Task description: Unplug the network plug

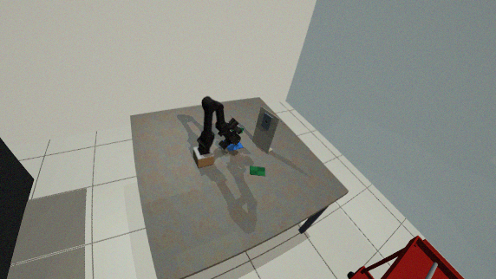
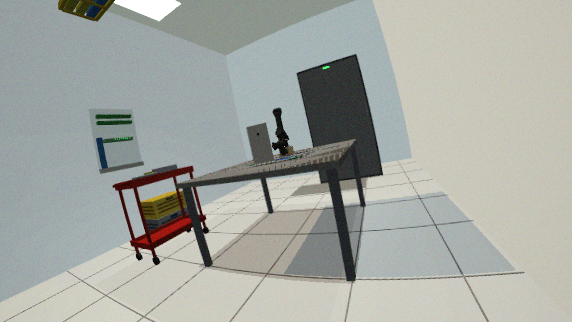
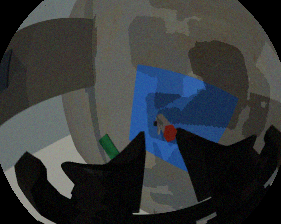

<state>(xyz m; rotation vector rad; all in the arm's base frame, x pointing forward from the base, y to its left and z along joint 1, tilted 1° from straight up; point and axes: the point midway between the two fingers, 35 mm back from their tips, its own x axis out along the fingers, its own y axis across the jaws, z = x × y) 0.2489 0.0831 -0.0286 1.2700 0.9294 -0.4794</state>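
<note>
The plug (image 3: 167, 129), small and dark with a red tab, lies on the blue marked square (image 3: 211, 112) (image 1: 236, 146) on the table. My gripper (image 3: 160, 133) (image 1: 229, 141) hangs low over the square with its fingers parted on either side of the plug and not gripping it. The upright grey panel (image 1: 265, 133) (image 2: 260, 144) stands to the right of the arm, and its dark socket (image 1: 266, 121) is empty. In the exterior view the arm (image 2: 280, 134) is small and its fingers cannot be made out.
A flat green patch (image 1: 257, 171) lies on the table in front of the panel. The arm's base sits on a small tan block (image 1: 204, 158). A red cart (image 2: 160, 209) stands beside the table (image 1: 182, 211).
</note>
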